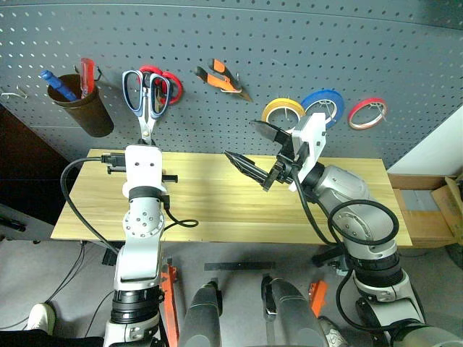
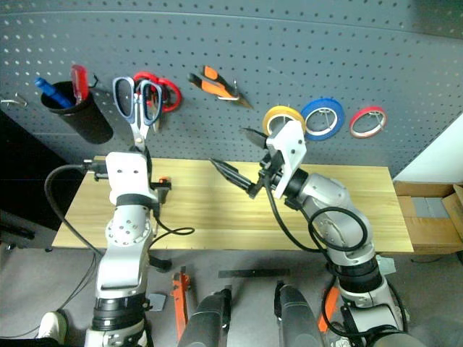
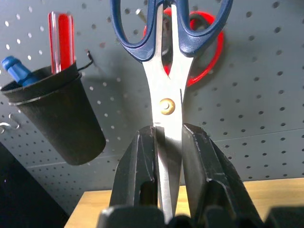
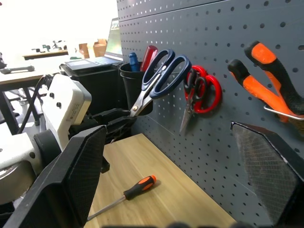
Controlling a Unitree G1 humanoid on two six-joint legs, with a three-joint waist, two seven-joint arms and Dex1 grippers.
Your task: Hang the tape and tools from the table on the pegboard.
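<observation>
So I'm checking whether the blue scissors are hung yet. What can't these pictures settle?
- Blue-handled scissors: left wrist view, picture edge cuts off the handle loops, so a hook through them can't be seen.
- Their blade tips: hidden between the left gripper fingers.
- Red-handled scissors: eye views, partly hidden behind the blue pair.

Head pair: high, looking forward and down at the pegboard (image 1: pixel 239 43) and the table (image 1: pixel 217 202), the board at 12 o'clock.
Left wrist: very near the blue-handled scissors (image 3: pixel 168 57), facing the board.
Right wrist: close along the board.
Shared: scissors and the black cup (image 4: pixel 135 90).
</observation>
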